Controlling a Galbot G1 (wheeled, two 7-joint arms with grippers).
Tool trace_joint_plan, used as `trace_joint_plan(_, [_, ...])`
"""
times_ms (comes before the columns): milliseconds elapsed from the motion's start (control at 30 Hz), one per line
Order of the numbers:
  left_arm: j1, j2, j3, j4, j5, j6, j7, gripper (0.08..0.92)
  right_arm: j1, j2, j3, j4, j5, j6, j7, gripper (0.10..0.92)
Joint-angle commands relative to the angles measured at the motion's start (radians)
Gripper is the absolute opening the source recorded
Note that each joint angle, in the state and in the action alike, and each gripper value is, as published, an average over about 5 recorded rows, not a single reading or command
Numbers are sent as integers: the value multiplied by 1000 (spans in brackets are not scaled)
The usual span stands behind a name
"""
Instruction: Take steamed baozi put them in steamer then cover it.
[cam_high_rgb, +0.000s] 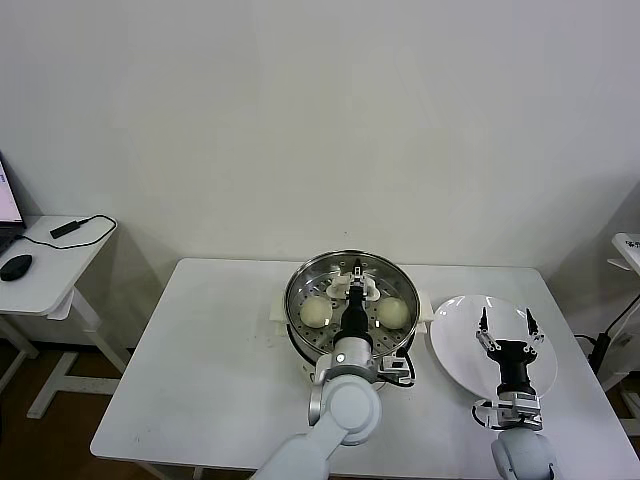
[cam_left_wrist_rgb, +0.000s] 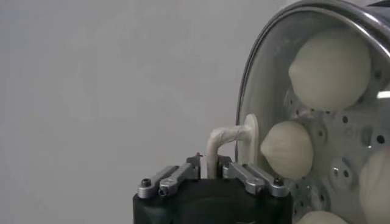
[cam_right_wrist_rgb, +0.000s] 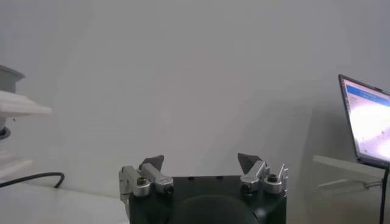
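Observation:
The steamer (cam_high_rgb: 296, 290) stands mid-table with the glass cover (cam_high_rgb: 330, 275) lying on it. Through the glass I see two steamed baozi (cam_high_rgb: 316, 312) (cam_high_rgb: 393, 312) in the head view. The left wrist view shows several baozi (cam_left_wrist_rgb: 332, 67) (cam_left_wrist_rgb: 287, 148) behind the cover's metal rim (cam_left_wrist_rgb: 245, 91). My left gripper (cam_high_rgb: 357, 270) (cam_left_wrist_rgb: 208, 165) is over the cover's white handle (cam_left_wrist_rgb: 222, 137). Its jaws flank the handle with a narrow gap on each side. My right gripper (cam_high_rgb: 506, 322) (cam_right_wrist_rgb: 201, 161) hovers open and empty above the white plate (cam_high_rgb: 455, 340).
The steamer sits on a white cooker base. A side desk (cam_high_rgb: 40, 275) with a mouse and a cable stands at the far left. A laptop screen (cam_right_wrist_rgb: 365, 122) shows in the right wrist view.

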Motion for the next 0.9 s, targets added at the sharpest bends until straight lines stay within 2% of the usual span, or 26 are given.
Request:
trace_joint_plan(33, [9,10,3,-39,-4,1,5,490,2,0,-1,4,1,0,1,823])
trace_joint_plan(300, [56,68,15,-132,-16,-7,9,723,2,2,-1,7,0,-1,2,823])
trace_joint_plan(433, [93,115,25,-207,-26,-10,15,805,2,4,0,7,-1,-1,3,823])
trace_joint_plan(633, [127,190,12,-340,-70,-10,16,823,5,3,-1,11,-4,-2,2,823])
trace_joint_plan(767, [147,249,-37,-438,-192,-7,5,823,6,1,-2,16,1,-6,-1,823])
trace_joint_plan(833, [153,279,-96,-470,-320,-11,-40,823,4,-6,-5,23,22,-15,-8,823])
trace_joint_plan(900, [153,296,-176,-476,-475,-39,-122,823,-1,-15,-12,34,66,-31,-21,823])
